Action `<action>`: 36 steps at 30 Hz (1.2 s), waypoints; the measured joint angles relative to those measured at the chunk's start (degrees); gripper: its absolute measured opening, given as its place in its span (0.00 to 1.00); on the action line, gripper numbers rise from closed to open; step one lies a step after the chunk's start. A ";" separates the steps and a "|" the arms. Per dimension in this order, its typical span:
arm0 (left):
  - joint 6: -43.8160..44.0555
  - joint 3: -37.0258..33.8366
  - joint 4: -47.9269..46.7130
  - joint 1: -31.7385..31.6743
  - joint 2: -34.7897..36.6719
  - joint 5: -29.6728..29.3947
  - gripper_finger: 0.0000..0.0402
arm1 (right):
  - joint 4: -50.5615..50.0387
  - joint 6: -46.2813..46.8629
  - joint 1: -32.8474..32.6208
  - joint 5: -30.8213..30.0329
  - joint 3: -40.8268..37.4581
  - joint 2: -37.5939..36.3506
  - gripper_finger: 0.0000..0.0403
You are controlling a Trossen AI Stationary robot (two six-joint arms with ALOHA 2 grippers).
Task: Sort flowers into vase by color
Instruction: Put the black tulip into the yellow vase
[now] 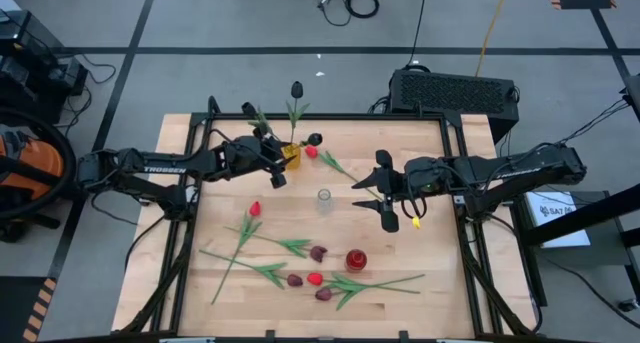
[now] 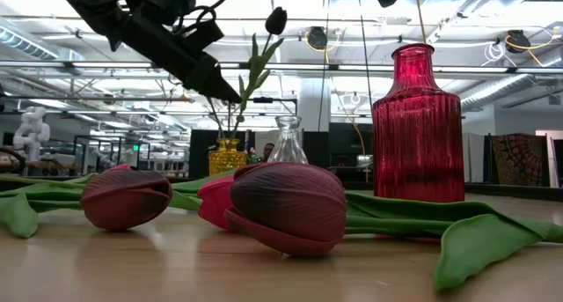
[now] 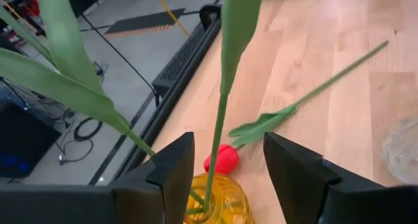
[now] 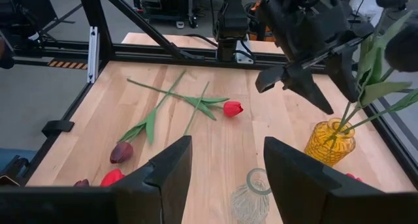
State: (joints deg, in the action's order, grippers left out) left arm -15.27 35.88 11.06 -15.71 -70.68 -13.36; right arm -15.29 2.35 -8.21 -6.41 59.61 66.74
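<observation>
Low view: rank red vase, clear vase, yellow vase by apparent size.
1. red vase
2. clear vase
3. yellow vase

The red vase stands nearer the camera, so this ranks apparent size only, not true size.

The high view looks down at a slant; the low view faces level across the tabletop. Both wrist views, angled downward, share the yellow vase [image 3: 219, 201] [image 4: 330, 142].
</observation>
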 joint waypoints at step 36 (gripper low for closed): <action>-3.48 0.74 12.33 1.10 -6.81 -4.71 0.07 | 0.39 0.00 -0.01 0.02 -0.02 0.02 0.45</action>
State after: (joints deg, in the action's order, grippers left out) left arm -18.74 36.62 23.39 -14.61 -77.49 -18.06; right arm -14.90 2.35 -8.22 -6.39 59.60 66.76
